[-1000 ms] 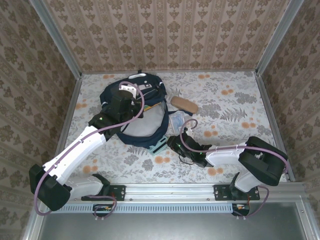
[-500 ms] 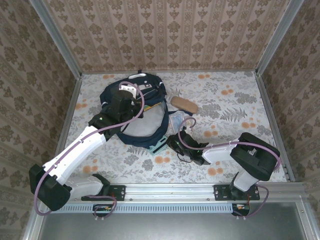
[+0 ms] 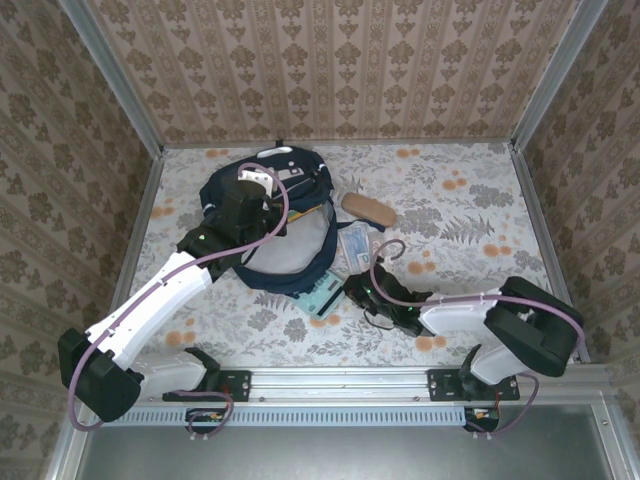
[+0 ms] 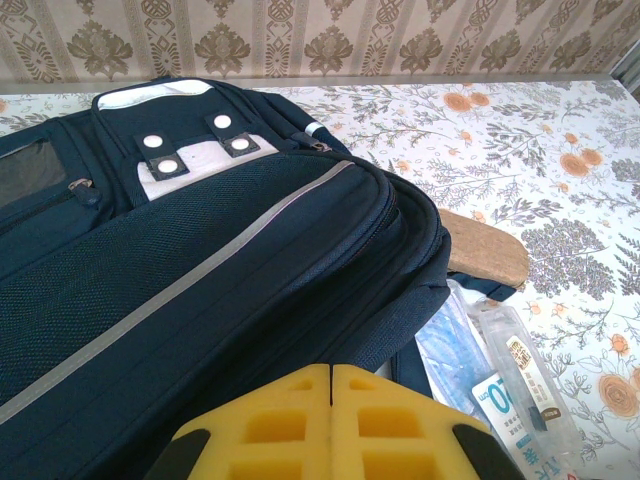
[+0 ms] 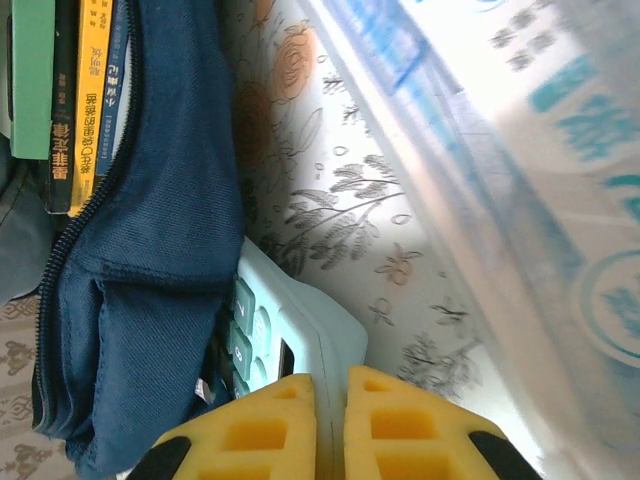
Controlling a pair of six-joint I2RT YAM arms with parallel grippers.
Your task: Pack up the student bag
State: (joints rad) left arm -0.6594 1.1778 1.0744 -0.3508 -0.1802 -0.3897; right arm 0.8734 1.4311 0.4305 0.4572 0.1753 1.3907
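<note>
Calculator [image 5: 285, 335] sits clamped in right pincer [image 5: 330, 405]; left pincer [image 4: 331, 405] pressed together over student bag [image 4: 200, 260].

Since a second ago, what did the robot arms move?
The right gripper closed on the calculator and dragged it a little way out from under the student bag, toward the near edge of the table. The right arm's elbow swung to the right. The left gripper stayed shut over the bag, and the bag did not move.
</note>
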